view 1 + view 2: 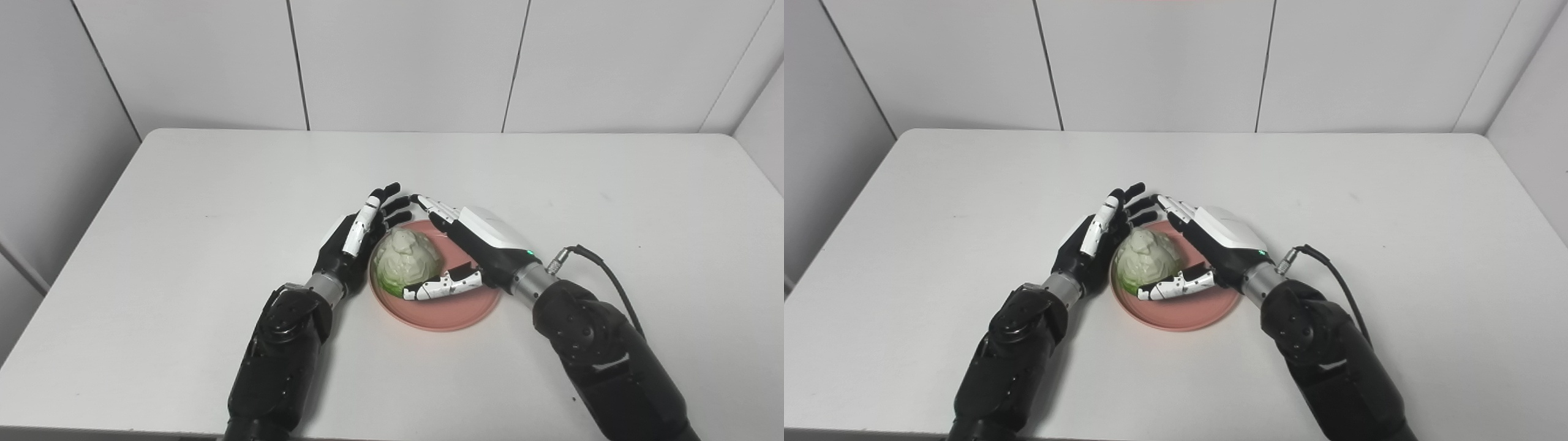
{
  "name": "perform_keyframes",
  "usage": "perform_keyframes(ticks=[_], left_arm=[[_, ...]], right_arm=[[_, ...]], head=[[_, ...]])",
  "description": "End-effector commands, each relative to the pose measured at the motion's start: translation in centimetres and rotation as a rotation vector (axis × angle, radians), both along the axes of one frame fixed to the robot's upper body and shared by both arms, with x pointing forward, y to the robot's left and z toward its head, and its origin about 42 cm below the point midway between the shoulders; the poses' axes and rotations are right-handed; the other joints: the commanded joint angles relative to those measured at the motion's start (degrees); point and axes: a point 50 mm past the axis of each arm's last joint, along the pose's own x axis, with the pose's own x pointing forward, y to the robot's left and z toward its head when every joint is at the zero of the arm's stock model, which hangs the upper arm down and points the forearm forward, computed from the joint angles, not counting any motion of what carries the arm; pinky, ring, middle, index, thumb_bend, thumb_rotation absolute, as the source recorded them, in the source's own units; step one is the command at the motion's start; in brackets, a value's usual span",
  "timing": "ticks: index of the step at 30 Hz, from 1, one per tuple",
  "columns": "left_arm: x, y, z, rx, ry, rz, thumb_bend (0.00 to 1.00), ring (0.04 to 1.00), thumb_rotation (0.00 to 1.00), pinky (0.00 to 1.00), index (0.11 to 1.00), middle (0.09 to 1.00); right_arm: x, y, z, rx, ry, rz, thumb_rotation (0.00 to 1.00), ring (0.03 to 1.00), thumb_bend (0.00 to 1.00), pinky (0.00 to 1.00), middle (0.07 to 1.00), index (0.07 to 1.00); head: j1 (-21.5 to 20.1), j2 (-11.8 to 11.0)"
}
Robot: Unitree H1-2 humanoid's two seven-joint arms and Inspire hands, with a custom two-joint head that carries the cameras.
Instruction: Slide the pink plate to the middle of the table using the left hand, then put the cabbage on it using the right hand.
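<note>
Cabbage: the pale green, crinkled half cabbage (407,262) rests on the left part of the plate, cut face apparently downward so it sits steady.
Plate: the round, shallow pink plate (456,312) lies near the middle of the table, toward the front edge, so the slide looks finished.
Right hand: the white-and-black right hand (468,254) curves round the cabbage's right side, thumb along its near edge and fingers (433,207) arched past the far side; whether it grips or has loosened, I cannot tell.
Left hand: the black left hand (355,242) stands on edge just beside the plate's left rim, fingers spread and holding nothing, probably bracing the plate.
Table: the plain white table (184,202) carries nothing else visible.
Stage: likely release and withdrawal remain.
</note>
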Motion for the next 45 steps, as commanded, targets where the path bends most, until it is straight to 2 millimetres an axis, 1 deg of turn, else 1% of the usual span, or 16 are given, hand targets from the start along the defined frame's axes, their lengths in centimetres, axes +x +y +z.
perform_keyframes(ticks=[1,4,7,9,11,13,14,15,17,18,20,27,32,37,40,45], left_arm=[[-0.4,0.6,-1.4,0.008,0.08,0.0,0.42,0.897,1.0,0.88,0.913,0.911],[-0.4,0.9,-1.6,0.005,0.08,0.008,0.43,0.901,1.0,0.89,0.917,0.913],[-0.4,1.3,-1.8,0.001,0.07,0.031,0.43,0.902,1.0,0.88,0.917,0.911],[-0.4,1.6,-1.9,0.001,0.055,0.053,0.44,0.894,1.0,0.88,0.916,0.913],[-0.4,2.1,-2.0,0.005,0.035,0.08,0.43,0.89,1.0,0.88,0.913,0.911],[-0.4,2.5,-2.0,0.012,0.016,0.101,0.43,0.888,1.0,0.88,0.915,0.91],[-0.5,2.7,-2.1,0.016,0.009,0.108,0.43,0.888,1.0,0.88,0.914,0.911],[-0.5,2.9,-2.1,0.024,-0.006,0.118,0.43,0.896,1.0,0.89,0.919,0.919],[-0.7,3.4,-2.2,0.033,-0.025,0.138,0.44,0.903,1.0,0.9,0.922,0.924],[-0.8,3.7,-2.2,0.035,-0.031,0.15,0.44,0.91,1.0,0.91,0.925,0.928],[-1.0,4.0,-2.2,0.034,-0.039,0.163,0.44,0.921,1.0,0.92,0.929,0.934],[-2.4,5.0,-2.3,0.048,-0.101,0.17,0.43,0.964,1.0,0.97,0.954,0.967],[-3.7,5.7,-2.5,0.075,-0.149,0.17,0.45,0.987,1.0,1.0,0.977,0.989],[-6.2,6.4,-2.9,0.103,-0.168,0.171,0.44,0.996,1.0,1.0,0.999,1.0],[-7.2,6.6,-2.8,0.097,-0.157,0.155,0.45,1.0,1.0,1.0,1.0,1.0],[-7.5,6.1,-3.0,0.105,-0.138,0.134,0.46,0.997,1.0,1.0,1.0,1.0]], right_arm=[[0.1,-0.4,2.7,0.062,-0.143,0.015,0.62,1.0,1.0,0.96,1.0,1.0],[-0.2,-1.5,3.4,0.144,-0.2,-0.004,0.62,1.0,1.0,0.91,1.0,1.0],[-0.3,-2.8,3.6,0.236,-0.24,-0.033,0.61,1.0,1.0,0.92,1.0,1.0],[-0.4,-3.4,3.3,0.291,-0.251,-0.066,0.65,1.0,1.0,0.93,1.0,1.0],[-0.7,-4.2,2.6,0.348,-0.249,-0.119,0.66,1.0,1.0,0.94,1.0,1.0],[-1.1,-4.8,1.9,0.376,-0.256,-0.169,0.74,1.0,1.0,0.93,1.0,1.0],[-1.3,-4.9,1.6,0.382,-0.262,-0.187,0.88,0.989,1.0,0.9,1.0,1.0],[-1.5,-5.3,1.0,0.396,-0.257,-0.209,0.95,0.986,0.98,0.91,1.0,1.0],[-1.9,-5.8,-0.1,0.442,-0.229,-0.241,0.98,0.985,0.95,0.91,1.0,1.0],[-2.0,-6.1,-0.7,0.481,-0.21,-0.253,0.99,0.98,0.89,0.9,1.0,1.0],[-2.3,-6.3,-1.6,0.55,-0.176,-0.268,1.0,0.973,0.83,0.9,0.995,1.0],[-3.8,-6.5,-4.4,0.648,-0.06,-0.317,1.0,0.996,0.8,0.96,0.997,1.0],[-4.9,-6.0,-5.3,0.679,0.009,-0.327,1.0,1.0,0.73,1.0,1.0,1.0],[-5.7,-5.6,-6.3,0.7,0.058,-0.347,1.0,1.0,0.55,0.96,1.0,0.999],[-5.7,-5.6,-6.7,0.716,0.08,-0.337,1.0,1.0,0.41,0.99,0.999,0.991],[-5.4,-5.7,-7.7,0.694,0.105,-0.339,1.0,0.995,0.34,0.98,0.986,0.983]], head=[[-0.1,-0.1],[-0.6,-0.5],[-1.0,-0.8],[-1.2,-1.0],[-1.4,-1.2],[-1.6,-1.4],[-1.6,-1.4],[-1.9,-1.6],[-1.9,-1.7],[-2.0,-1.8],[-2.1,-1.9],[-2.9,-2.0],[-3.5,-2.2],[-3.7,-2.5],[-3.5,-2.4],[-3.5,-2.8]])
